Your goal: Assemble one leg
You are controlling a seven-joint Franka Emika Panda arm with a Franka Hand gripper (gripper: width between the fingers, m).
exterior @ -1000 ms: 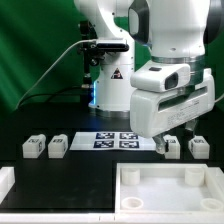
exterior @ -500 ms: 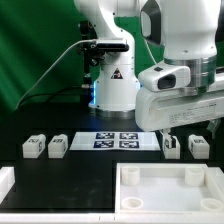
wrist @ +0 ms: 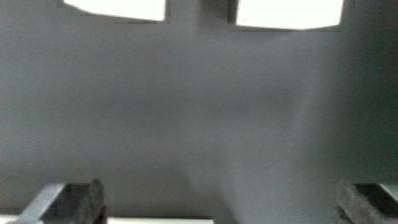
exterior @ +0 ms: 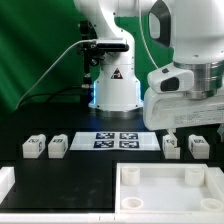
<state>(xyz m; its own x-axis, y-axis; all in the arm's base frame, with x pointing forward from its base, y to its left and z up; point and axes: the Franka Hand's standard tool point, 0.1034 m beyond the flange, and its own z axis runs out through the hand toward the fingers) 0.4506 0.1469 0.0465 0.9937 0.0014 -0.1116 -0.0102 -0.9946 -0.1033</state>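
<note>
Four small white legs with tags stand in a row on the black table: two at the exterior view's left [exterior: 33, 147] [exterior: 58, 146] and two at its right [exterior: 171, 145] [exterior: 198, 147]. My gripper [exterior: 190, 130] hangs just in front of the two right legs, touching neither. In the wrist view my gripper [wrist: 217, 205] is open wide and empty, with one dark fingertip [wrist: 64, 201] in each lower corner. Two white blocks [wrist: 118, 8] [wrist: 286, 10] show at the far edge of that view; they look like legs.
The marker board [exterior: 118, 140] lies between the two pairs of legs. The large white square panel [exterior: 165, 192] with corner sockets lies at the front right. A white part [exterior: 5, 182] sits at the front left edge. The robot base [exterior: 110, 85] stands behind.
My gripper has lowered slightly and shifted toward the exterior view's right, from beside the marker board to in front of the two right legs. The legs have not moved.
</note>
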